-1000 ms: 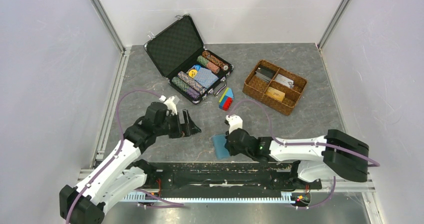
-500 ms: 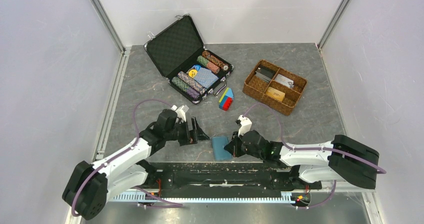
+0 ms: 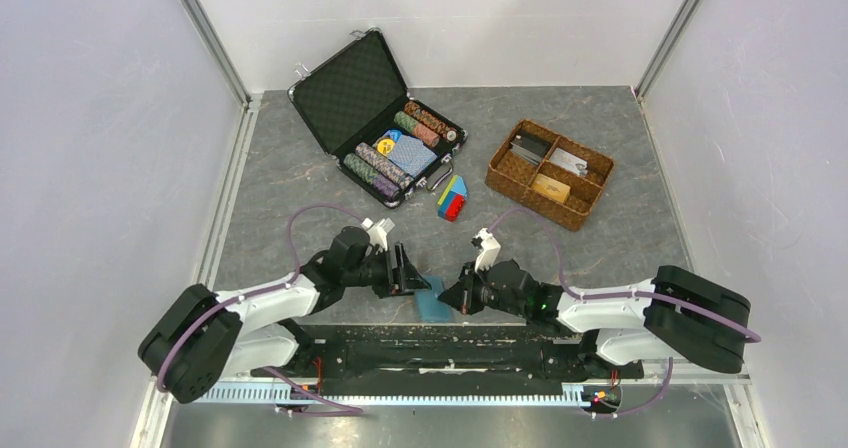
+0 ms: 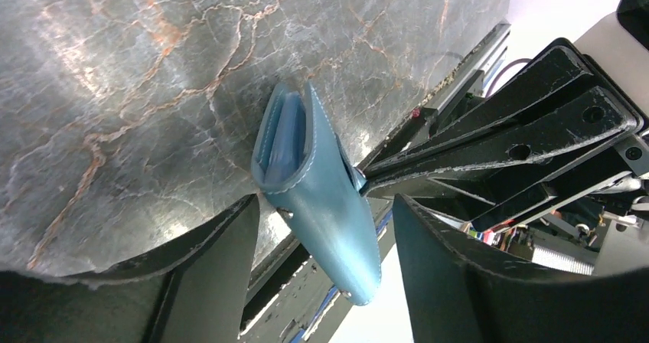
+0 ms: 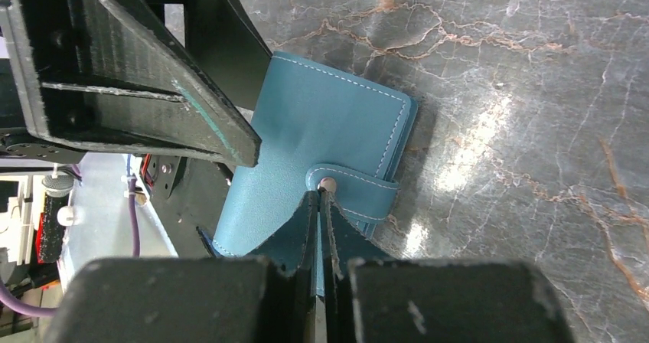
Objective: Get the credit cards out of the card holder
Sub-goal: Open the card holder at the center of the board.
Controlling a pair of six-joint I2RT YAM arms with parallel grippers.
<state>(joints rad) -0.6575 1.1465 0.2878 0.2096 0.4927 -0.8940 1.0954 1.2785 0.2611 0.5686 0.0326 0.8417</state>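
The card holder point(image 3: 434, 304), a light-blue wallet, lies by the table's near edge with its snap strap point(image 5: 348, 186) fastened. In the left wrist view it point(image 4: 321, 182) stands on edge between my fingers. My left gripper point(image 3: 405, 271) is open and straddles its left end point(image 4: 325, 205) without gripping. My right gripper point(image 3: 456, 296) is shut on the wallet's blue edge just below the snap point(image 5: 320, 205). No credit cards show at the wallet.
An open black chip case point(image 3: 385, 133) stands at the back, with a coloured block point(image 3: 452, 199) in front of it. A brown wicker tray point(image 3: 505, 173) at the back right holds an orange-yellow flat piece point(image 3: 551, 188) and greyish pieces. The black rail point(image 3: 450, 338) runs just in front of the wallet.
My left arm has swung right and low until its open fingers straddle the wallet. My right gripper has shifted a little and turned while holding the wallet, which has moved slightly left.
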